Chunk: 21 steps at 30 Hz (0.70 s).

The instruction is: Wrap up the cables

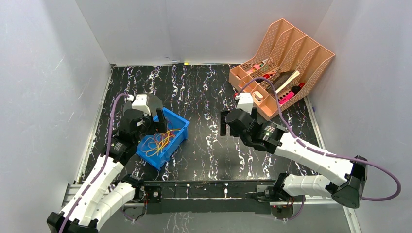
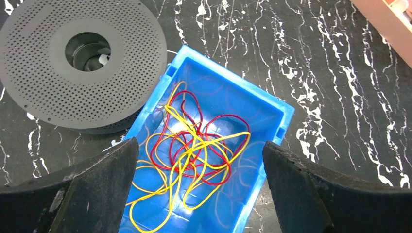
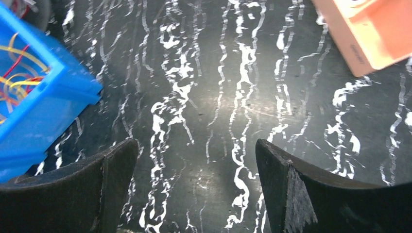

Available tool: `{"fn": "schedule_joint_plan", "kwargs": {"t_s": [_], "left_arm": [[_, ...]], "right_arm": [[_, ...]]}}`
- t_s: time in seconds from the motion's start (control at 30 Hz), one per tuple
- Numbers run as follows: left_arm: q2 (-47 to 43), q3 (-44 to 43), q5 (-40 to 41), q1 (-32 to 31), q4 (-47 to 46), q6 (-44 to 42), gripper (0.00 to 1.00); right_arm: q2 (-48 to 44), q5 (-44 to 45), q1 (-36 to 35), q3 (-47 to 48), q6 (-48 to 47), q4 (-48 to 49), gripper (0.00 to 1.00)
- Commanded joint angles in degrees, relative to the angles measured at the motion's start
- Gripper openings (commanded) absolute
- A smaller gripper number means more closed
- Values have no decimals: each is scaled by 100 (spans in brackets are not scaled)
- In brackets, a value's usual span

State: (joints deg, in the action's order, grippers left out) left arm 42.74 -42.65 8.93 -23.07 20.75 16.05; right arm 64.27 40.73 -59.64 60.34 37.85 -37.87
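Note:
The cables (image 1: pixel 159 142) are a loose tangle of thin yellow and red wires lying in a blue bin (image 1: pixel 179 120) left of centre. In the left wrist view the cables (image 2: pixel 194 145) spread over the floor of the bin (image 2: pixel 286 114). My left gripper (image 1: pixel 154 127) hovers above the bin, open and empty (image 2: pixel 200 145), with the tangle between its fingers below. My right gripper (image 1: pixel 227 124) is open and empty (image 3: pixel 195 145) above bare table right of the bin. A corner of the bin (image 3: pixel 53 97) with some cable (image 3: pixel 14 73) shows at the left of the right wrist view.
A grey perforated round spool (image 2: pixel 73 63) lies flat just beyond the bin, mostly hidden under my left arm in the top view. An orange file organiser (image 1: pixel 286 63) holding small items stands at the back right. White walls enclose the black marbled table (image 1: pixel 204 97).

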Motion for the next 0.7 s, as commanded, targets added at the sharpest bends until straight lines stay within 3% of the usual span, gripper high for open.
{"fn": "schedule_joint_plan", "kwargs": {"t_s": [0.0, 0.3, 0.67], "left_arm": [[30, -208, 330, -13, 111, -17, 98], [-37, -186, 294, -13, 122, 12, 98], [-98, -207, 340, -12, 166, -15, 98]], "right_arm": [[106, -966, 3, 173, -442, 680, 98], [918, -2301, -51, 241, -132, 1524, 98], [2018, -2400, -547, 722, 827, 2064, 96]]}}
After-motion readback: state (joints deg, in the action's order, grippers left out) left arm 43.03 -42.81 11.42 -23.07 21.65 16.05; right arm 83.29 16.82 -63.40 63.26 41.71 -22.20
